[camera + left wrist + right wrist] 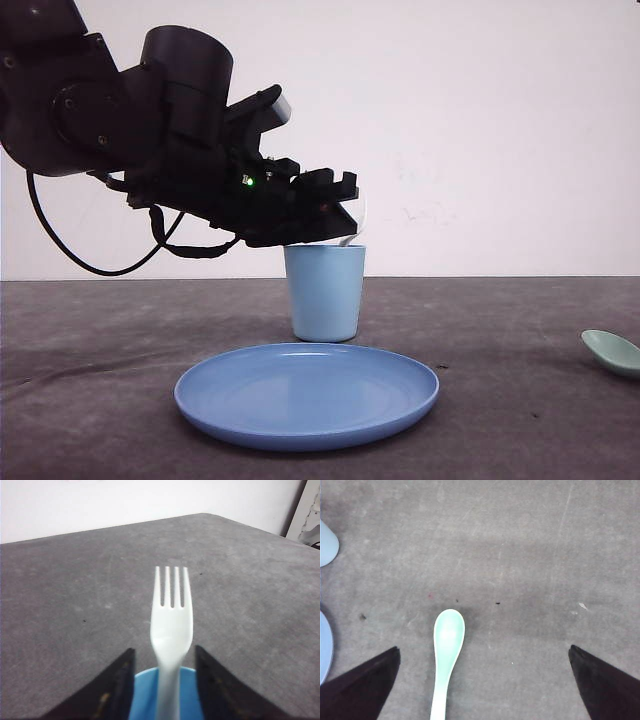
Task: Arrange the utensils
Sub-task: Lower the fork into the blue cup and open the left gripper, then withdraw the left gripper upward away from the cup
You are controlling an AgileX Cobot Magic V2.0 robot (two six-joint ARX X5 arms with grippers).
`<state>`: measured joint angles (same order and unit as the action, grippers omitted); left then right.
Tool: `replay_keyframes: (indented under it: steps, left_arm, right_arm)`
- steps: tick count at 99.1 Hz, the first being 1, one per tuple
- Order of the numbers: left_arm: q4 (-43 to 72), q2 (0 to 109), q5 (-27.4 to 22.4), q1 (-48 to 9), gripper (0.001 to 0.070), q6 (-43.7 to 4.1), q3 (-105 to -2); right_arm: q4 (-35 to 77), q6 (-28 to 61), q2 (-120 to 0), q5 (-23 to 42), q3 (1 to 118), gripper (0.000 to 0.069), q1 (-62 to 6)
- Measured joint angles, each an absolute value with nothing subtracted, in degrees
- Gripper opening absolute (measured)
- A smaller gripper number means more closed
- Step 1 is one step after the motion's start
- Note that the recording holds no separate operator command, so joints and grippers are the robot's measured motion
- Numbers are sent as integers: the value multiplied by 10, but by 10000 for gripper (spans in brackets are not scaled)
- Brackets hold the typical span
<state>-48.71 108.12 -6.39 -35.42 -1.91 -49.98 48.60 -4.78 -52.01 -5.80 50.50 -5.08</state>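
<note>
The white fork [171,625] stands tines-up with its handle down in the light blue cup [145,700]. My left gripper [164,649] is open around it, with a gap between the fork and each finger. In the front view this gripper [338,218] hangs just above the cup [324,295], and the fork [357,222] leans at the rim behind it. The mint-green spoon [447,640] lies flat on the grey table. My right gripper [484,648] hovers open wide over it, the spoon nearer one finger. The spoon's bowl [612,352] also shows at the front view's right edge.
A blue round plate [306,395] lies on the table in front of the cup. The plate's edge [322,645] and the cup's side [326,542] appear at the border of the right wrist view. A white wall stands behind the table.
</note>
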Motion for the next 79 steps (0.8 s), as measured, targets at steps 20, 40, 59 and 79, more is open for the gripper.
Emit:
replay_keyframes:
  steps: [20,40,59,79]
  left_arm:
    - [-417,1032,-64,-354,276,-19,-500]
    - [-275,876,-64,-339,276,-19,-502]
    - [-114,727,-64,-286,276,-22,-502]
    - [51,574,-61,-206,276,-38,-502]
  right_arm:
    - [486,-47,-521,-61,505,680,-51]
    - [486,-47,-548,-77,501,680,-51]
    - [483,-48,-588,-90,487,680,-68]
    - [474,-58,-629,-90,474,680,-99]
